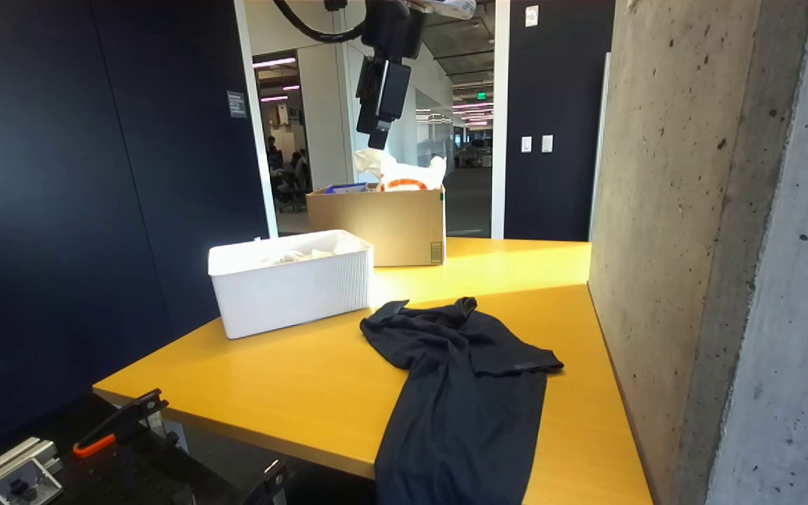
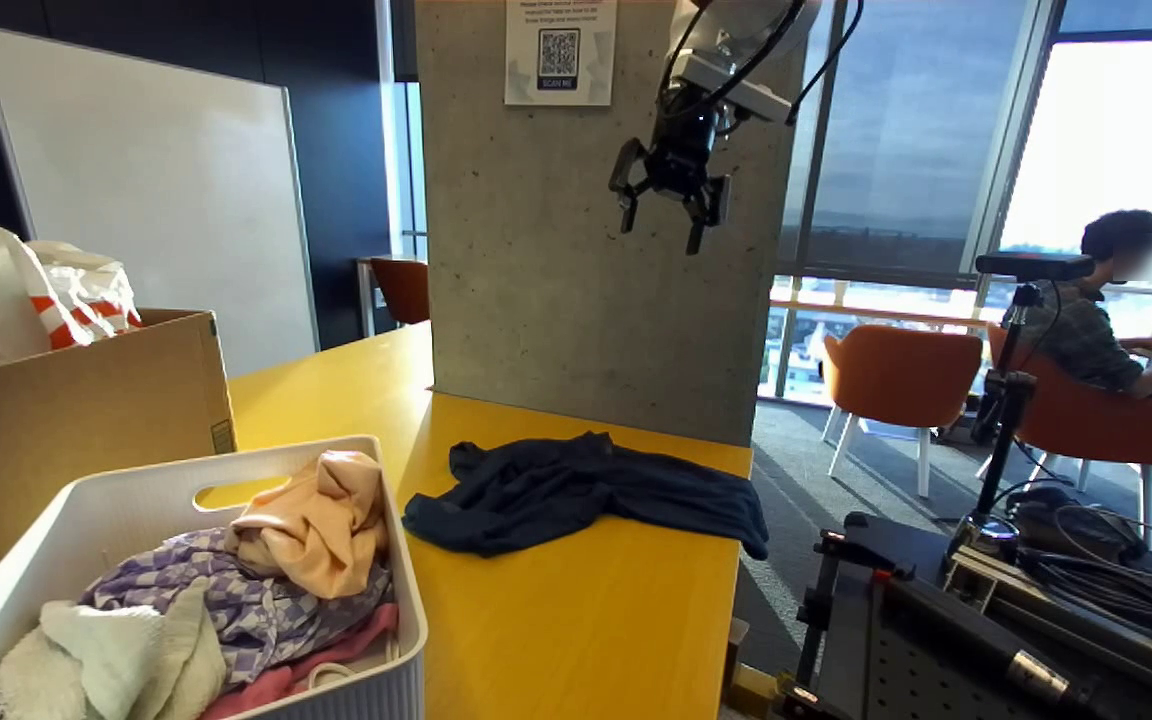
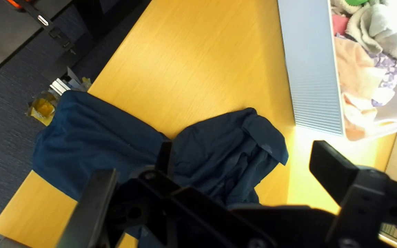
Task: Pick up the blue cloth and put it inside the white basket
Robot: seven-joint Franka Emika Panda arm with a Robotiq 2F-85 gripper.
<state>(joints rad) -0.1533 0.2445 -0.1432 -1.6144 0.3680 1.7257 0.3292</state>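
Observation:
The blue cloth [image 1: 470, 414], very dark navy, lies rumpled on the yellow table, and one end droops over the table's edge [image 2: 556, 490]. Beside it stands the white basket [image 1: 299, 294], which holds several crumpled cloths in peach, purple check, pink and pale tones; its ribbed wall shows in the wrist view [image 3: 314, 75]. High above the table hangs my gripper [image 2: 661, 228], pointing down with its jaws wide apart and nothing between them. From the wrist, the cloth [image 3: 215, 148] appears below, partly hidden by the gripper's fingers [image 3: 333, 168].
A tan cardboard box [image 1: 383, 231] with white plastic bags [image 1: 411, 173] sits behind the basket. A concrete pillar [image 2: 596, 290] rises at the table's side, close to the cloth. A dark cart [image 2: 896, 640] with a clamp stands off the table's edge. Someone [image 2: 1086, 320] sits in the background.

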